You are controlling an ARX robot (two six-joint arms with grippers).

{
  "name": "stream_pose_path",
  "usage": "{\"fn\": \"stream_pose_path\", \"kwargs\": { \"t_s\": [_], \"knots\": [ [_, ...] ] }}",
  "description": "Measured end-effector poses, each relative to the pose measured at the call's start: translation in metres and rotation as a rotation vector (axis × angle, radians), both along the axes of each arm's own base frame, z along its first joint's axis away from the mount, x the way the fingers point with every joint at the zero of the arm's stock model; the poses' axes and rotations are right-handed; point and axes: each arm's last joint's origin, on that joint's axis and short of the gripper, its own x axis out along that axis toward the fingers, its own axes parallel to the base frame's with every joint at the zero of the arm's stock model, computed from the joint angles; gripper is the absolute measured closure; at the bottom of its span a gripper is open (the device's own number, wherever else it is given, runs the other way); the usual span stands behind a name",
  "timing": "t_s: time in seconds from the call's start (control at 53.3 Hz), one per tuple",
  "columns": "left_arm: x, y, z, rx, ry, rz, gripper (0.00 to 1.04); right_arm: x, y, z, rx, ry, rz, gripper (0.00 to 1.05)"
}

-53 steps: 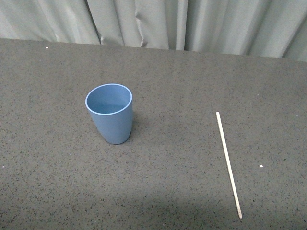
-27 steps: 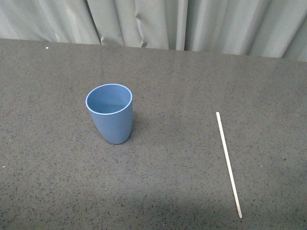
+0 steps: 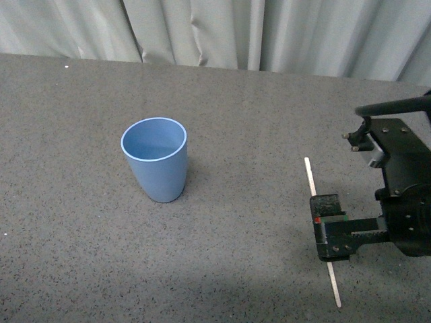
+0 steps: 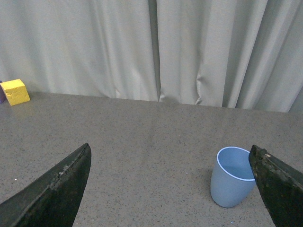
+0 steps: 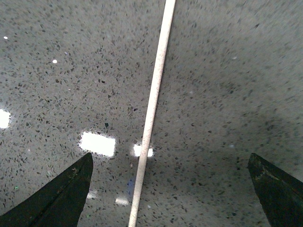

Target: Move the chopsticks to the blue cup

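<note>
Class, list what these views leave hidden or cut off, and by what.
Front view: part of the chopsticks, behind a finger of the right gripper.
Right wrist view: both chopsticks ends, past the frame edges.
Left wrist view: one side of the blue cup, behind a finger of the left gripper.

Place: lab-like robot test stage
Backdrop: pale grey curtain (image 3: 202, 30) hanging beyond the right gripper (image 5: 170, 184)
Surface: speckled grey tabletop (image 3: 236, 121) beneath it

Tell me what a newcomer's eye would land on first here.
The blue cup stands upright left of centre on the dark speckled table. To its right the black right gripper hangs open above the pale chopsticks, which lie flat between its fingers in the wrist view.
</note>
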Motion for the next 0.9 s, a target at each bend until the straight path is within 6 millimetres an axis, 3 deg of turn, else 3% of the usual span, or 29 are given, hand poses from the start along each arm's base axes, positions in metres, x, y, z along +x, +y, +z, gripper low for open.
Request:
{"fn": "stream_pose_path", "kwargs": {
  "t_s": [0.413, 0.769, 0.901],
  "knots": [
    [0.000, 0.000, 0.000, 0.000, 0.000, 0.000, 0.07, 0.028, 0.015, -0.019, 0.057, 0.223, -0.079, 0.10],
    [0.000, 0.000, 0.000, 0.000, 0.000, 0.000, 0.07, 0.038, 0.020, -0.022, 0.006, 0.239, -0.092, 0.76],
    [0.000, 0.000, 0.000, 0.000, 0.000, 0.000, 0.07, 0.038, 0.019, -0.023, 0.006, 0.245, -0.095, 0.93]
  ]
}}
